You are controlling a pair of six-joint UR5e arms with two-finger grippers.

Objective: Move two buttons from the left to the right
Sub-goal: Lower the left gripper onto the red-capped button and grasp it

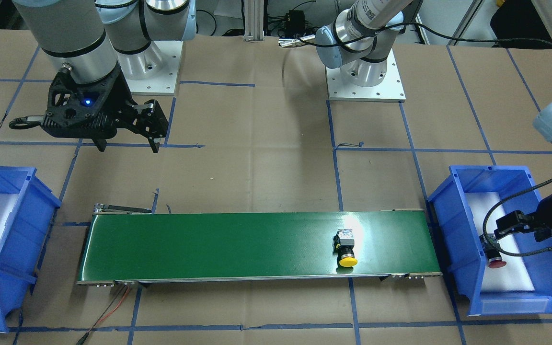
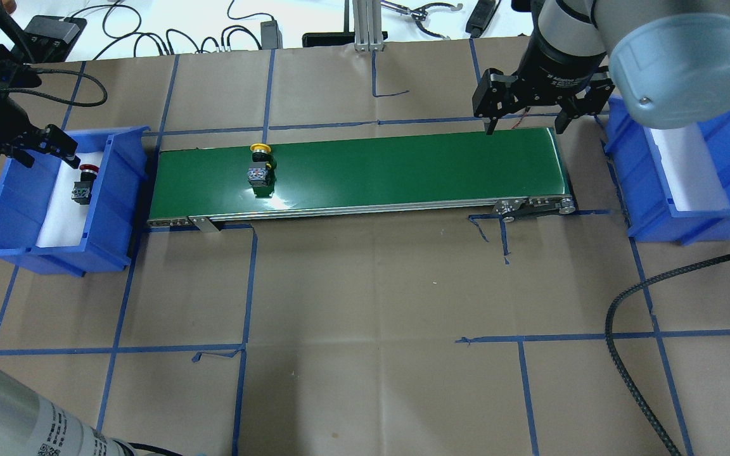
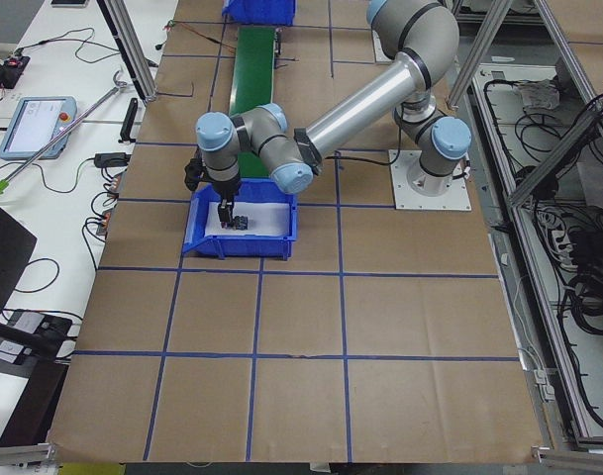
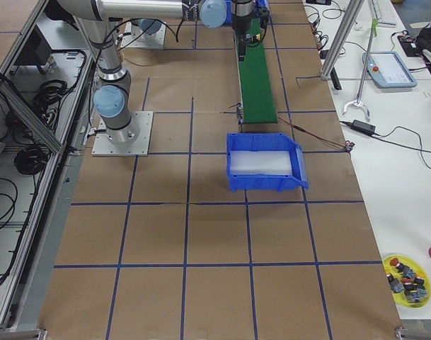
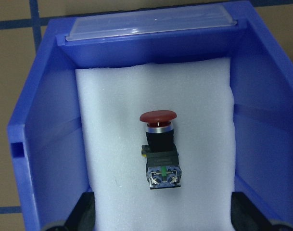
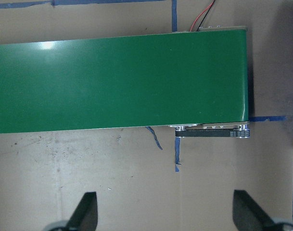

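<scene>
The yellow-capped button [image 2: 260,168] lies on its side on the green conveyor belt [image 2: 403,168], near its left end; it also shows in the front view [image 1: 346,247]. The red-capped button [image 5: 159,154] lies on white foam in the left blue bin [image 2: 115,190]. It also shows in the overhead view [image 2: 82,187] and the front view [image 1: 494,256]. My left gripper [image 2: 52,163] hangs open above that bin, over the red button and not touching it. My right gripper [image 2: 523,130] is open and empty above the far edge of the belt's right end.
An empty blue bin [image 2: 729,171] with white foam stands past the belt's right end. A black cable [image 2: 631,304] hangs above the brown paper table at the near right. Red and black wires [image 1: 113,306] run from the belt's right-end corner.
</scene>
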